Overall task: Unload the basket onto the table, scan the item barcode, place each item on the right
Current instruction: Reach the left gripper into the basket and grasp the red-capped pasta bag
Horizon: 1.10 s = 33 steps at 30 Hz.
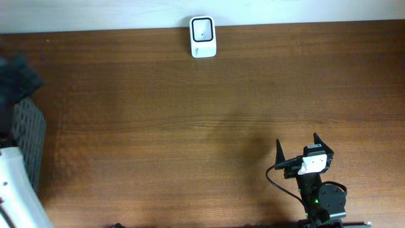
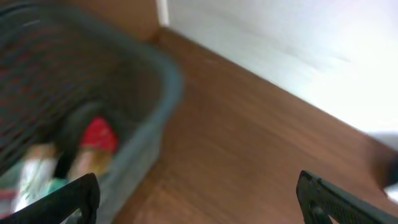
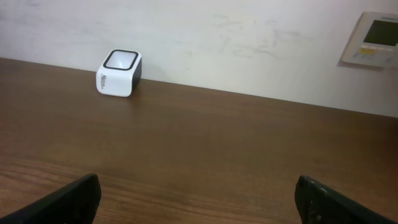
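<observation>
The white barcode scanner (image 1: 202,37) with a dark window stands at the table's far edge; in the right wrist view the scanner (image 3: 119,73) sits far ahead to the left. My right gripper (image 1: 297,142) rests open and empty at the near right of the table, its jaws (image 3: 199,199) wide apart over bare wood. My left gripper (image 2: 199,199) is open and empty beside a grey mesh basket (image 2: 158,93). Blurred packaged items lie in the basket, one of them red (image 2: 98,134). The view is too blurred to tell which is the item or to see a barcode.
The grey basket (image 1: 26,136) stands at the table's left edge, with my left arm's white casing (image 1: 16,190) beside it. A pale wall runs behind the table, and a wall panel (image 3: 376,38) hangs at the far right.
</observation>
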Available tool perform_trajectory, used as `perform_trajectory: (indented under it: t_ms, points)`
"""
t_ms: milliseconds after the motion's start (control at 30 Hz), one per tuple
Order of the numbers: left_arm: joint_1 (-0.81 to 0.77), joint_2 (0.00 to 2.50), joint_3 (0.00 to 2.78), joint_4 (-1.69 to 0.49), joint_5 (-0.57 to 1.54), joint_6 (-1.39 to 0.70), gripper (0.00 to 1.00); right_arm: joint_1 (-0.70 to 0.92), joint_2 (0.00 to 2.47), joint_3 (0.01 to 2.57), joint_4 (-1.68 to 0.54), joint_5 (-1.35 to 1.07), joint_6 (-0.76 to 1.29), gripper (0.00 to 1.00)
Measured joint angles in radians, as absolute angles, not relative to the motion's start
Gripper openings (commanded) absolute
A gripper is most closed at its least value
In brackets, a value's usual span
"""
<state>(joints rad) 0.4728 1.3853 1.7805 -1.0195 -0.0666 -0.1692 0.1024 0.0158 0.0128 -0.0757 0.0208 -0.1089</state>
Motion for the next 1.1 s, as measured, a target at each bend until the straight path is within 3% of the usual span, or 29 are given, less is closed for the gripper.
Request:
perform_trajectory:
  t_ms: [233, 367, 600, 1100]
  points:
    - [0.770, 1.425, 1.782, -1.007, -0.095, -0.258, 1.00, 0.102, 0.016, 0.013, -0.075, 0.022, -0.109, 0.98]
    - [0.891, 1.593, 1.785, -1.025, -0.098, -0.206, 1.00, 0.102, 0.016, 0.013, -0.075, 0.022, -0.108, 0.98]
    - [0.896, 1.784, 1.786, -1.021, -0.099, 0.035, 0.95, 0.102, 0.016, 0.013, -0.075, 0.022, -0.109, 0.98]
    - [0.896, 2.021, 1.786, -0.967, -0.057, 0.234, 0.84, 0.102, 0.016, 0.013, -0.075, 0.022, -0.108, 0.98]
